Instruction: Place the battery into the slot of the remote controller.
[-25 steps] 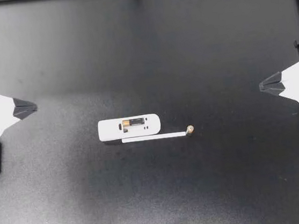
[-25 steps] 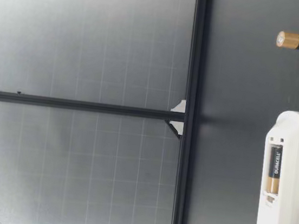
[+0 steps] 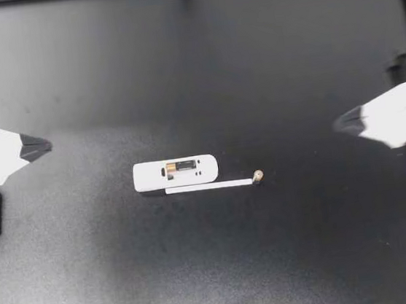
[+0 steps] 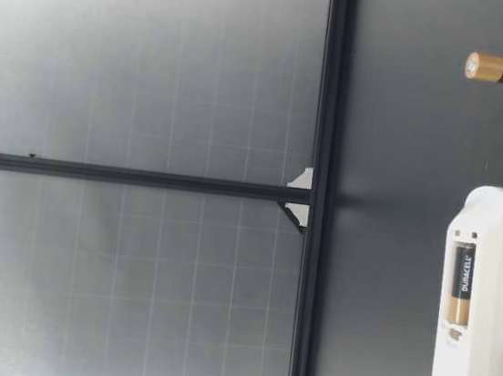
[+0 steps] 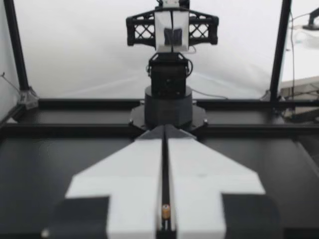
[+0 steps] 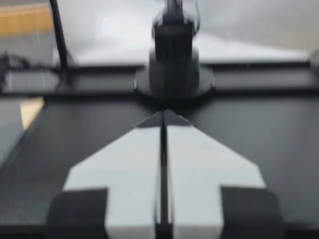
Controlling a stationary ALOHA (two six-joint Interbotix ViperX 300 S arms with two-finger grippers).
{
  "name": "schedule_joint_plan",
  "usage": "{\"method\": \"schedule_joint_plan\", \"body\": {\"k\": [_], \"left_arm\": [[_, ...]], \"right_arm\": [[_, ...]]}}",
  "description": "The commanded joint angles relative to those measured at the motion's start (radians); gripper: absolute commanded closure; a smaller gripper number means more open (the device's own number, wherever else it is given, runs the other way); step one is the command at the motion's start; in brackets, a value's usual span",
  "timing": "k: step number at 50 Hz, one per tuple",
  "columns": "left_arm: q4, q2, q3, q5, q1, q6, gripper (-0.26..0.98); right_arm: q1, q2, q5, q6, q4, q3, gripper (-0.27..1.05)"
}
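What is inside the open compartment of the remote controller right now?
One battery lies in the remote controller's open compartment, with its gold end visible. Whatever is under it is covered. A second battery lies loose on the table, outside the remote.

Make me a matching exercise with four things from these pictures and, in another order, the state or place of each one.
1 loose battery
2 remote controller
3 white strip
4 left claw

a shut, holding nothing
b carries a fitted battery
c stands upright
d stretches from remote to loose battery

Pairs: 1-c, 2-b, 3-d, 4-a
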Motion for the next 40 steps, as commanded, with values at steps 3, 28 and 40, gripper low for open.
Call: {"method": "schedule_joint_plan", "body": {"k": [3,28,40], "left_arm": [[0.0,0.011,-0.003,-0.011,0.003,0.002,0.88],[0.0,0.043,0.002,-0.012,0.003,-0.008,0.88],[0.0,0.044,0.009,-0.012,0.003,-0.008,0.88]], "right_arm": [[-0.006,0.135,0.144,0.0,-0.002,-0.124,0.94],[-0.026,0.525,0.798,-0.002,-0.005,-0.456,0.9],[-0.028,0.612,0.811,-0.003,-0.025,-0.489,0.63]]}}
